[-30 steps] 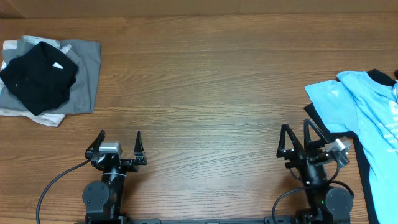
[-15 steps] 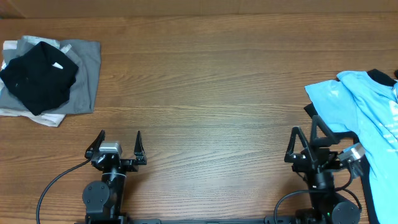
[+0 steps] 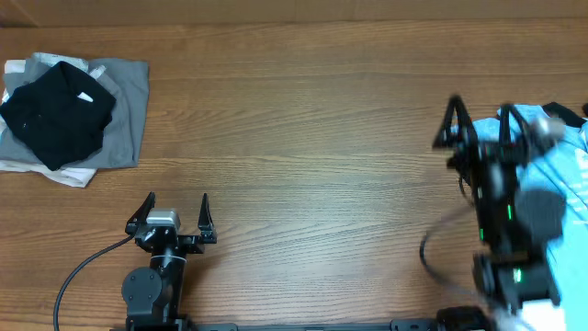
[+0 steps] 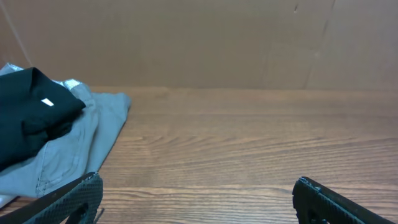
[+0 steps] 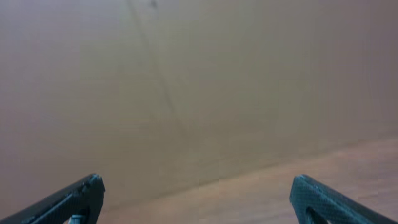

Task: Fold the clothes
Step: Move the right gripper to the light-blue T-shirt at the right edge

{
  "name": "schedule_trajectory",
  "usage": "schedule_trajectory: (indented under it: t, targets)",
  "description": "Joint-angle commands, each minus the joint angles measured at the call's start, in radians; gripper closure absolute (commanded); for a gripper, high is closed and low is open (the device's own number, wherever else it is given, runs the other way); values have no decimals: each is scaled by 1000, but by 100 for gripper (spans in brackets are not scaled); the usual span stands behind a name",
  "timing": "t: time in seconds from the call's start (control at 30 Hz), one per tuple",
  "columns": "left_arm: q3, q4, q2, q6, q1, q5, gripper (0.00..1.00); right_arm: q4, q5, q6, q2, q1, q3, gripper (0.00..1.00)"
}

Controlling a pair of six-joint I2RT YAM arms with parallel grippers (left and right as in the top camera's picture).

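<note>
We are reading the right end effector [image 3: 478,115] as fully open and empty, hovering at the left edge of the light blue T-shirt [image 3: 577,170]. The shirt is lying rightward of it, its long axis running roughly along the reach direction. The left end effector [image 3: 176,202], also open and empty, is sitting well apart, leftward.

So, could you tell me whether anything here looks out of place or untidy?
The light blue T-shirt lies crumpled at the right edge of the table, partly out of view. On the left, the black garment sits skewed atop a grey one. Nothing looks damaged.
</note>
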Motion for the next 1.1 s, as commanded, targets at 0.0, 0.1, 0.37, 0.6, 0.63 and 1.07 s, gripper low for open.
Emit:
schedule_trajectory:
  t: [0.0, 0.1, 0.37, 0.6, 0.63, 1.07]
  targets:
    - [-3, 0, -11, 25, 4, 11, 0, -215, 117, -53, 251, -11, 288, 0]
    - [-3, 0, -11, 25, 4, 11, 0, -437, 113, -79, 456, -52, 516, 0]
    - [-3, 0, -11, 25, 4, 10, 0, -847, -70, -79, 792, -131, 895, 0]
    - [-3, 0, -11, 25, 4, 11, 0, -821, 15, -146, 843, -172, 894, 0]
    - [-3, 0, -11, 25, 4, 10, 0, -821, 18, -147, 853, -185, 894, 0]
    - [-3, 0, -11, 25, 4, 11, 0, -803, -83, -154, 1037, -254, 894, 2]
